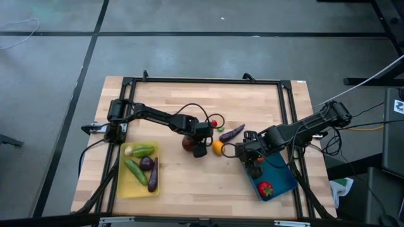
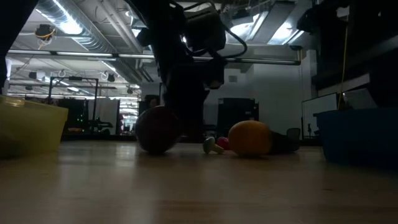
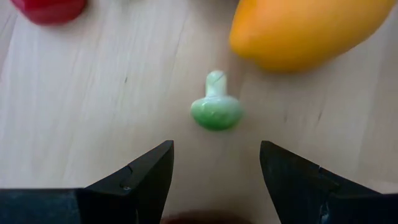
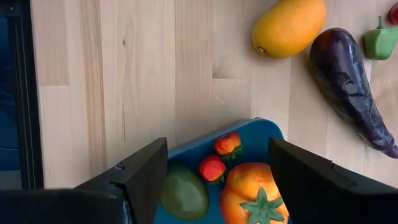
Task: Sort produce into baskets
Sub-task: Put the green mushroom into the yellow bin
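Note:
My left gripper (image 1: 199,150) (image 3: 214,155) is open and empty, low over the table between a dark red apple (image 1: 188,144) (image 2: 158,129) and a mango (image 1: 217,147) (image 3: 305,28). A small green piece (image 3: 216,109) lies on the wood just ahead of its fingers. My right gripper (image 1: 251,151) (image 4: 219,149) is open and empty over the far end of the blue basket (image 1: 281,180) (image 4: 261,134). That basket holds an avocado (image 4: 183,194), an orange pepper (image 4: 255,193), two small red pieces (image 4: 213,168) and a strawberry (image 1: 265,188). A purple eggplant (image 1: 232,132) (image 4: 351,87) lies on the table.
The yellow basket (image 1: 124,183) at the near left holds a green piece (image 1: 142,151), a cucumber (image 1: 135,171) and two eggplants (image 1: 151,171). A small red piece (image 1: 214,123) and a green pepper (image 4: 380,40) lie near the eggplant. A black frame rail (image 1: 202,81) borders the table.

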Available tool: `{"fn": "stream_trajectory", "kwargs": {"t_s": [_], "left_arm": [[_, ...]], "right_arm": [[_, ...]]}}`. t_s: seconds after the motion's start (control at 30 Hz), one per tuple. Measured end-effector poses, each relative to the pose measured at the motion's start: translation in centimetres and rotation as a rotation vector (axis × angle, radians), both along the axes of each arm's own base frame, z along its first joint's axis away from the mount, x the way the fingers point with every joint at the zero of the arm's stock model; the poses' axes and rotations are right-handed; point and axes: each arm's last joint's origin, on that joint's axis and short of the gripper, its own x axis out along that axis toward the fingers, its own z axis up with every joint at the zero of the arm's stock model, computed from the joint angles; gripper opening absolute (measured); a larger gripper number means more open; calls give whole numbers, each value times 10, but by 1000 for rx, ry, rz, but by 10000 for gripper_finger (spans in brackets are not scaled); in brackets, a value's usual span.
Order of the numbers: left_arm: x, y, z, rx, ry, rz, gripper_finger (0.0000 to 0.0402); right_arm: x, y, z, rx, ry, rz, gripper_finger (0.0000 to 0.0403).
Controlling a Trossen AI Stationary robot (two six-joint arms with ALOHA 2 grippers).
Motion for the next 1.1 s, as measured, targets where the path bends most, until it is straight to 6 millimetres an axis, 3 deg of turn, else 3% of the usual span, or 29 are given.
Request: {"fn": "stream_trajectory", "kwargs": {"t_s": [0.33,0.57,0.73,1.1], "left_arm": [[8,4,3,77,-93,-16,235],[12,1,-17,80,-55,-25,235],[12,1,-19,86,-44,-21,229],[12,7,-18,103,-43,-6,112]], "right_arm": [[0,0,0,0,-1,0,273],[0,0,0,1,-3,0,273],[0,0,0,2,-4,0,273],[1,0,0,4,-12,0,273]]}}
